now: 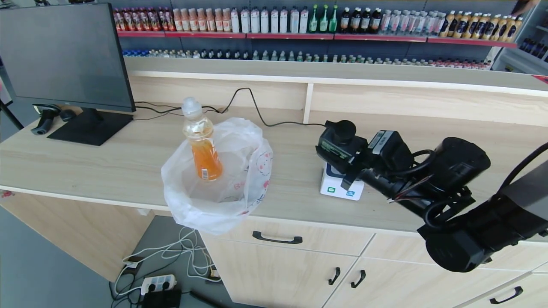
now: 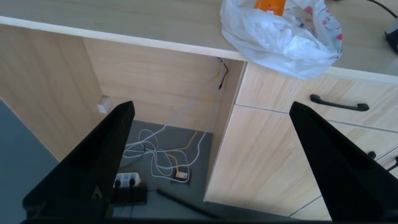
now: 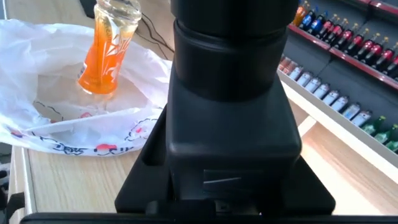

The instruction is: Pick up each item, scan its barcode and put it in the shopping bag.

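Beside the shopping bag [image 1: 256,173], right claw [image 1: 353,164] clasps a black item; left claw [image 2: 211,111] gapes

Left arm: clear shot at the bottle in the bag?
Probably yes. Left gripper is open, below the counter edge; bottle stands in the open bag, neck exposed, nothing above it. Arm must rise first.

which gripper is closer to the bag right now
Right, likely. The right gripper, holding a black item, is over the counter beside the bag. The left gripper is open, lower, out in front of the counter.
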